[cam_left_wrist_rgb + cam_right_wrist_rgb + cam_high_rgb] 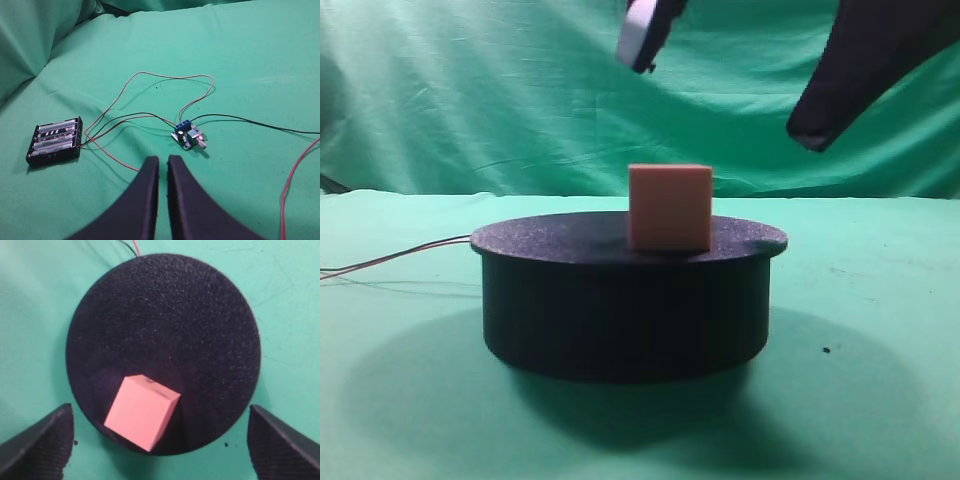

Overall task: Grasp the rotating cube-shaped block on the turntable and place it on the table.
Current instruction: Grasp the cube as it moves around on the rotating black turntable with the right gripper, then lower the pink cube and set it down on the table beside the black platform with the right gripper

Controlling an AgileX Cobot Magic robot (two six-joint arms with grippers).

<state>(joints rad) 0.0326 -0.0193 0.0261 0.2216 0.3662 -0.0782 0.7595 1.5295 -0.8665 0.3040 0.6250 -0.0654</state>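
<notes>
Cube-shaped block sits near the turntable edge; your right hand is spread wide above, touching nothing. Left hand is clenched over wires on the counter.

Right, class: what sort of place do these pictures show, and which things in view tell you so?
Probably a robotics test bench or lab setup, not a home or workshop floor. Green cloth covers the table and hangs as a backdrop, a black turntable is wired to a battery holder and a small circuit board, and a lone cube-shaped block sits on it.
</notes>
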